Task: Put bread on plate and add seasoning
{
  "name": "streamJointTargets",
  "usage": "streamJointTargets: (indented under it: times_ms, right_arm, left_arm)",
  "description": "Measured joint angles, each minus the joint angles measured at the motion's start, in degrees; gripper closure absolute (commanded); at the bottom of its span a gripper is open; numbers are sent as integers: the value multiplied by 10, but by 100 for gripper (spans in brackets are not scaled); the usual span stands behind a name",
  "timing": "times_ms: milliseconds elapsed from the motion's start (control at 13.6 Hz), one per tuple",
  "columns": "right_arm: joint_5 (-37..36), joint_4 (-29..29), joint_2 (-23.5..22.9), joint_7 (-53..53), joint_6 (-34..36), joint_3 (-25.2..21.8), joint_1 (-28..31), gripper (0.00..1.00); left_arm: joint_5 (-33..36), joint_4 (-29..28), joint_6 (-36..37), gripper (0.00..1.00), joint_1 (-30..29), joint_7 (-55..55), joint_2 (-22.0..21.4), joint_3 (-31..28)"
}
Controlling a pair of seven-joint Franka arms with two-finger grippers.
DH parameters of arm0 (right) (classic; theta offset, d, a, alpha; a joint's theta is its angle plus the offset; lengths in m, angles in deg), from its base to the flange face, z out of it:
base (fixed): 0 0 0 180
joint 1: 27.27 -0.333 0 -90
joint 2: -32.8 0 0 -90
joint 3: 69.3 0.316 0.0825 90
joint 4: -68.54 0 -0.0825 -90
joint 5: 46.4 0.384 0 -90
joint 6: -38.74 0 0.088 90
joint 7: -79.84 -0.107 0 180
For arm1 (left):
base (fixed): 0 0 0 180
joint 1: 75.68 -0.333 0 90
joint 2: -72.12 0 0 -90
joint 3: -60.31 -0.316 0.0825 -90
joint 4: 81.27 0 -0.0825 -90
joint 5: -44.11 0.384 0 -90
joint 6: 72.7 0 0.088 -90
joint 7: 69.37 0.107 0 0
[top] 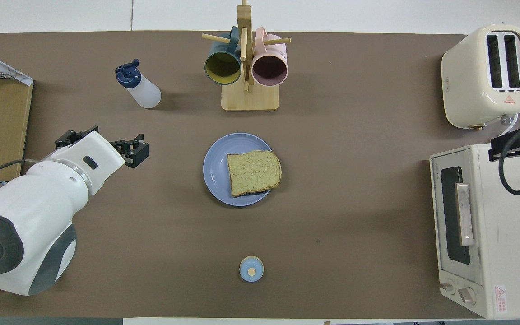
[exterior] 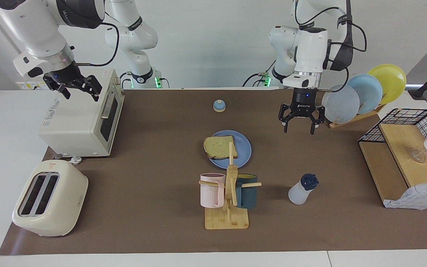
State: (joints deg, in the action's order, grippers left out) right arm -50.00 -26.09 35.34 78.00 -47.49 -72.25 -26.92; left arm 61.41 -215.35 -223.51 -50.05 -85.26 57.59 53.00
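- Bread (exterior: 220, 147) lies flat on the blue plate (exterior: 244, 142) at mid-table, sitting toward the right arm's side of it with one edge just over the rim; the first half of the task looks done
- Plate sits nearer the robots than the mug rack (exterior: 229, 196), within reach of either arm, which suits a shake from above
- Seasoning bottle (exterior: 302, 189) stands on the mat toward the left arm's end, beside the mug rack and farther from the robots than the plate; cap on, body leaning slightly; nothing touches it
- Left gripper (exterior: 299, 128) hangs in the air with jaws spread wide and empty, over bare mat beside the rack of upright plates (exterior: 363, 94), well apart from the bottle
- Fingers point down at a slant, not straight as for a top grasp, and it is not over the bottle
- Right gripper (exterior: 77, 90) hovers over the toaster oven (exterior: 83, 118) at its own end, jaws open, holding nothing; this arm waits out of the way
- Toaster (exterior: 48, 196) and small bell (exterior: 219, 106) stand clear of the work
- No seasoning can be made out on the slice, so whether that step is done I cannot tell from here
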Motion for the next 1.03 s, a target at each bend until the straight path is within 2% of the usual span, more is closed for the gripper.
streamJointTargets:
  times_ms: [147, 589, 737, 1031]
  right_arm:
    - [0, 0, 0, 0, 0, 0, 0, 0]
    - [0, 0, 0, 0, 0, 0, 0, 0]
    - [0, 0, 0, 0, 0, 0, 0, 0]
    - [0, 0, 0, 0, 0, 0, 0, 0]
  left_arm:
    - [-22, 48, 93, 0, 11, 0, -10, 0]
    - [-102, 241, 355, 0, 12, 3, -7, -12]
    - [-109, 294, 411, 0, -9, 10, 9, -17]
    - [-123, 352, 477, 0, -54, 21, 47, -21]
